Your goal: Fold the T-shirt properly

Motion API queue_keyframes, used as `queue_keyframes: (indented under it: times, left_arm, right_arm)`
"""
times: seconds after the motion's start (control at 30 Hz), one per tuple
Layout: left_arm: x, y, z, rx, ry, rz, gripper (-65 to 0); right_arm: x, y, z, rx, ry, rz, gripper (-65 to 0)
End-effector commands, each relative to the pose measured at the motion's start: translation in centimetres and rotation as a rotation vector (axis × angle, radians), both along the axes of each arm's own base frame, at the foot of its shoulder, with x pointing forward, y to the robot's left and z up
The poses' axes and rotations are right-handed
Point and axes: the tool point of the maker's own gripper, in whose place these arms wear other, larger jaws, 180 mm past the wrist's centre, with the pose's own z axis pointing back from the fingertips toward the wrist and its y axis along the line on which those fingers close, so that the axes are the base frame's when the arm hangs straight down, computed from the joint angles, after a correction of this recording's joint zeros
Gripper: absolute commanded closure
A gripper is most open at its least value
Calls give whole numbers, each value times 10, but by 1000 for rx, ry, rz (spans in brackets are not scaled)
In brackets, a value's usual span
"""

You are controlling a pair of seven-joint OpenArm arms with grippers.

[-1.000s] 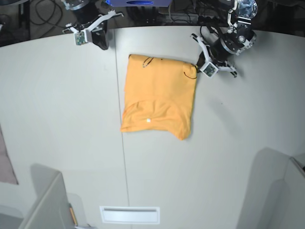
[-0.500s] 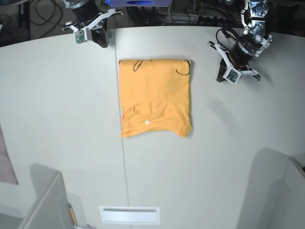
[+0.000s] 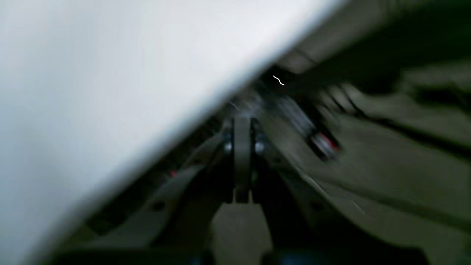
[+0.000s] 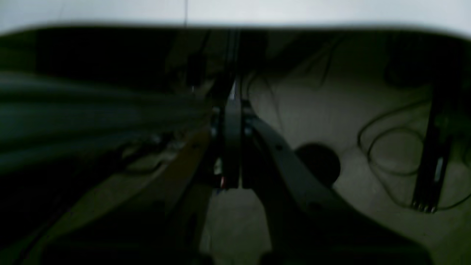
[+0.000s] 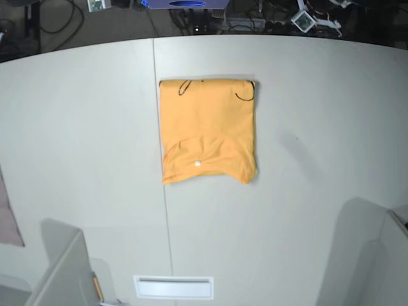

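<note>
Left fingers [image 3: 241, 158]: pressed together, holding nothing, out past the worktop's [image 5: 319, 191] edge.
Right fingers [image 4: 232, 147]: likewise closed flat and empty, over dark floor and cables [image 4: 390, 154].
T-shirt [image 5: 208, 131]: folded into a neat, roughly rectangular packet lying flat on the worktop's far middle, well apart from both arms.
Handling: probably light, soft and limp; it should drape and slide, so pinch a folded edge or corner through all layers.
Materials: matte orange-yellow cotton with small white tag [image 5: 198, 163]; smooth pale worktop with one seam.
</note>
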Motion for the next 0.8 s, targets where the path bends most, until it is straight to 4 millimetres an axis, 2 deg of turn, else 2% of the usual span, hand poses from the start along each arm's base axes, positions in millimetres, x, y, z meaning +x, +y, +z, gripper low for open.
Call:
queue_keyframes:
  times: [0.0, 0.07, 0.17, 0.27, 0.37, 0.47, 0.57, 0.77]
  left_arm:
    - [-6, -1, 4, -10, 4, -2, 0]
    - [-21, -2, 1, 0, 44, -12, 0]
    - [-47, 1, -14, 48, 117, -62, 0]
    - [-85, 9, -44, 87, 233, -92, 0]
    - [-107, 20, -77, 118, 325, -63, 0]
    - [-119, 44, -111, 195, 382, 15, 0]
    - [-128, 55, -142, 248, 435, 72, 0]
    - [-125, 16, -194, 195, 536, 122, 0]
  right_arm:
    - [-13, 6, 0, 12, 51, 16, 0]
    - [-31, 12, -10, 15, 171, 54, 0]
    - [-54, 21, -28, 14, 350, 112, 0]
    - [-67, 36, -52, 25, 458, 182, 0]
    - [-78, 46, -80, 27, 518, 235, 0]
    - [-93, 47, -109, 4, 588, 286, 0]
    - [-105, 52, -137, -17, 654, 324, 0]
    - [-111, 41, -195, -78, 657, 280, 0]
